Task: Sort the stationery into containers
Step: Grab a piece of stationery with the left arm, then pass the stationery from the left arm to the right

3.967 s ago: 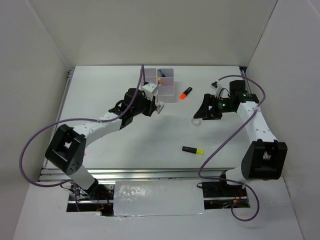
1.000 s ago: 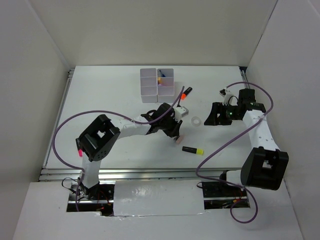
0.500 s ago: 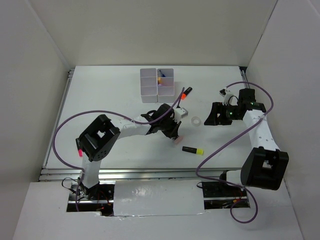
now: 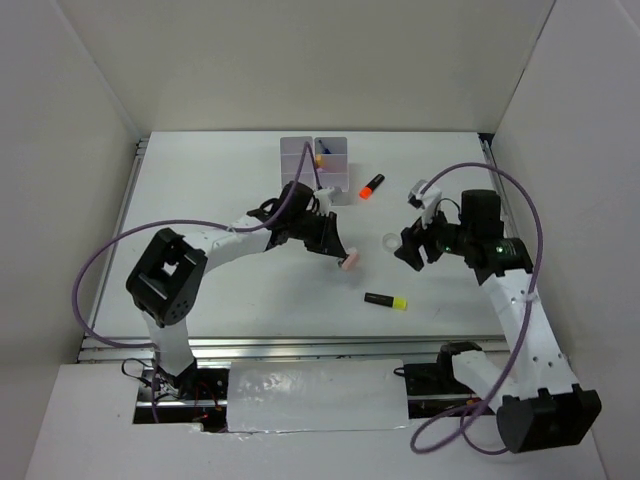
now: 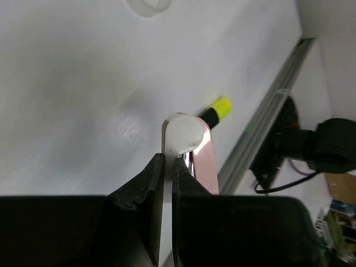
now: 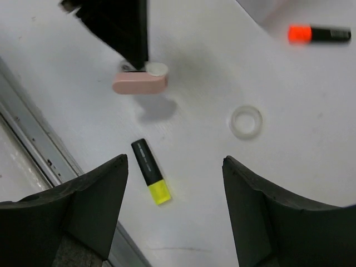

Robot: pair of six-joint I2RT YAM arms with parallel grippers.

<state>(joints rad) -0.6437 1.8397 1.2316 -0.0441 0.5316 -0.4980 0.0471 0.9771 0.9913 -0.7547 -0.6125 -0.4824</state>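
Left gripper (image 4: 338, 250) is clamped on a small pink-and-white stapler. The left wrist view shows the two dark fingers (image 5: 150, 183) pinched nearly together right at the stapler's (image 5: 201, 164) end. From the right wrist camera the stapler (image 6: 140, 83) hangs sideways with its shadow thrown apart from it on the white table (image 4: 200, 200), so it looks lifted off the surface.

Right gripper (image 6: 173, 161) is spread wide with nothing in it, hovering over the table just beside the clear tape ring (image 4: 392, 241).

Some other stationery is loose on the table. The yellow-and-black highlighter (image 4: 386, 300) lies toward the near edge, near the stapler but apart from it. The orange-and-black highlighter (image 4: 372, 185) is just to the right of the white square plastic bins (image 4: 335, 182) at the back. One right-hand compartment has a few small coloured bits (image 4: 320, 157) inside; can't tell what they are. The left arm's purple cable (image 4: 100, 260) crosses part of the bin cluster.
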